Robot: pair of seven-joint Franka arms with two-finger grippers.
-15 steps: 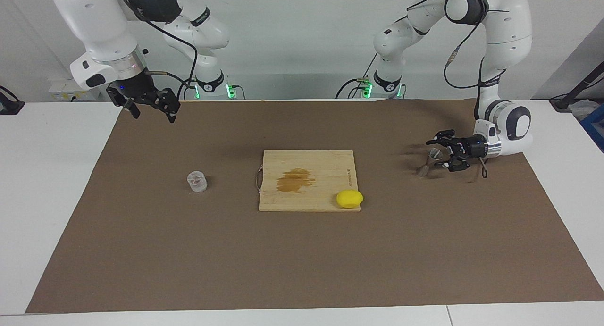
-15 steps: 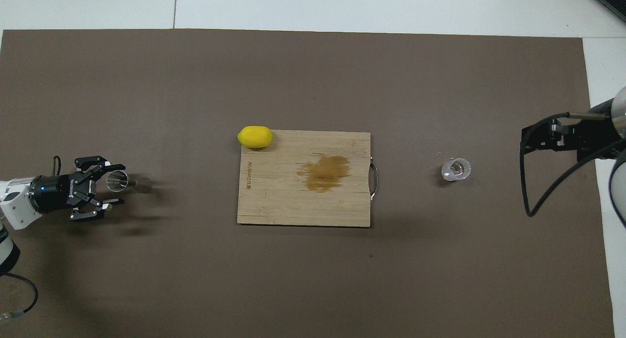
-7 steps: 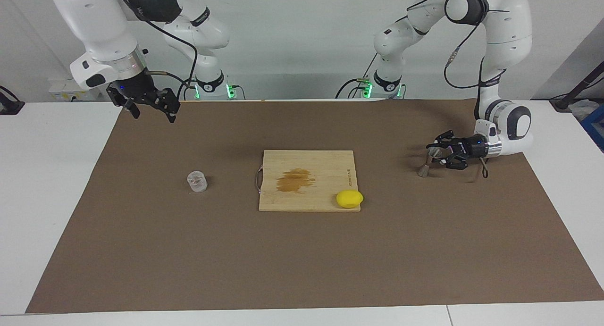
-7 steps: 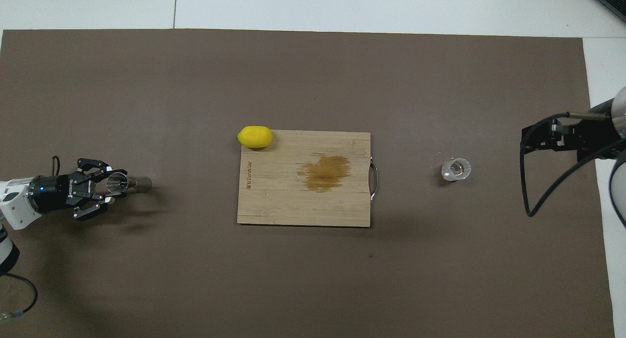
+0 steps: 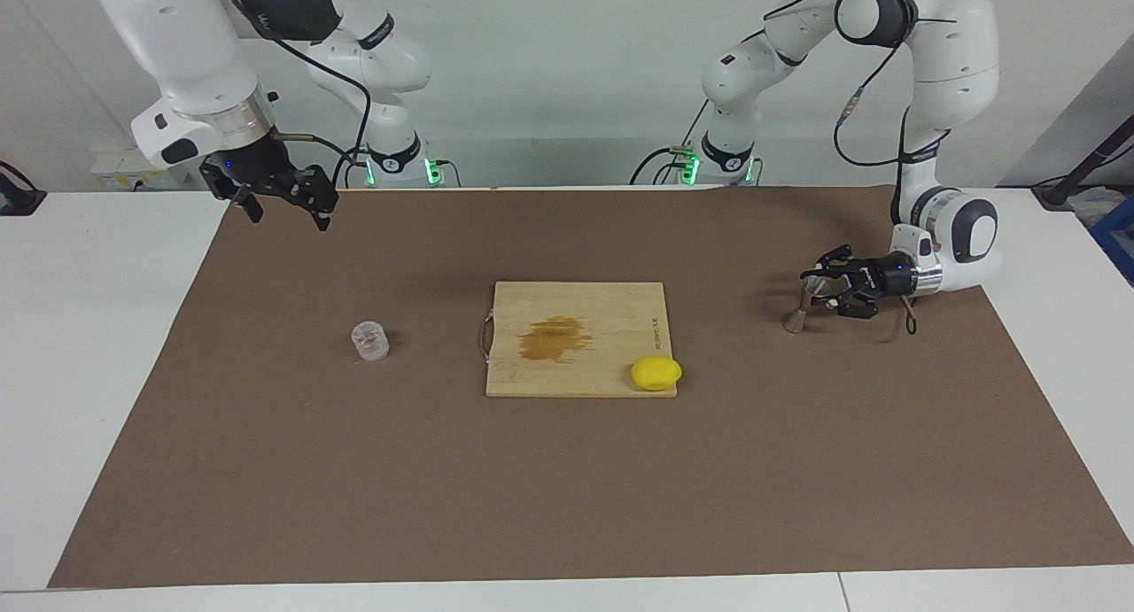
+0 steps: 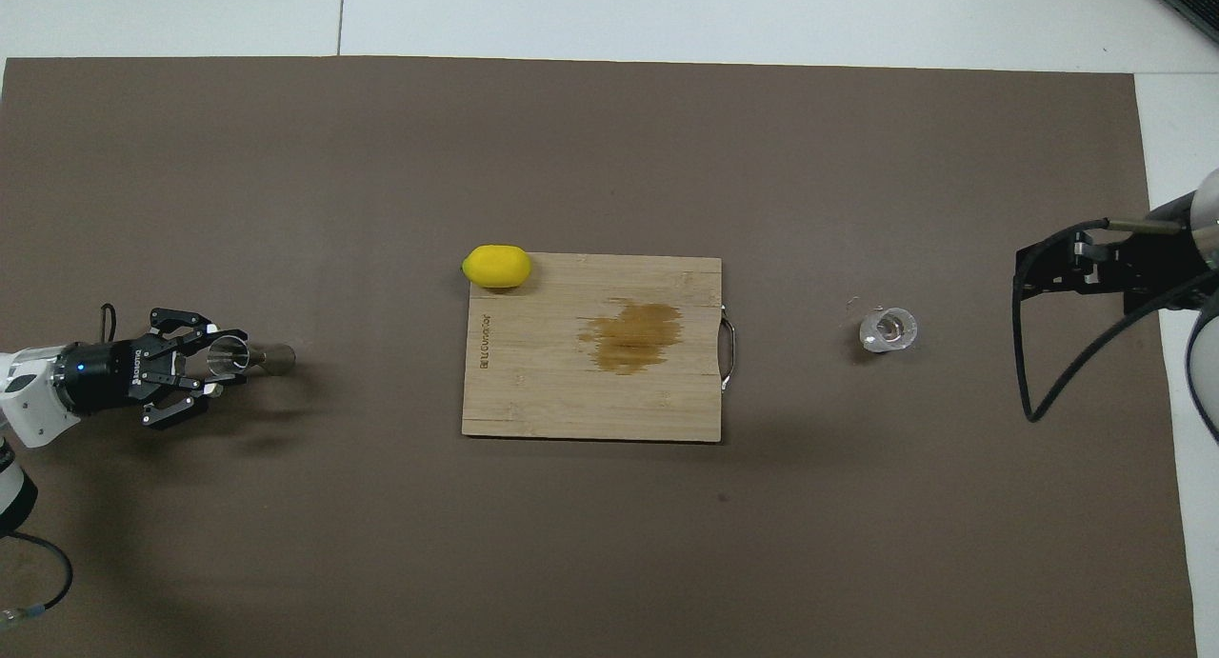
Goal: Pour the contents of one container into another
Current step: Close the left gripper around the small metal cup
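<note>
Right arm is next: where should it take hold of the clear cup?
Judging by its pose, grip the clear cup around its side wall, coming from above. It stands upright, mouth up, alone on the brown mat, so open fingers of the right gripper could straddle it.

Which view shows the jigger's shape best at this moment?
The facing view: the jigger shows its hourglass profile, tilted in the left gripper. The overhead view foreshortens the jigger, showing mainly its open mouth.
</note>
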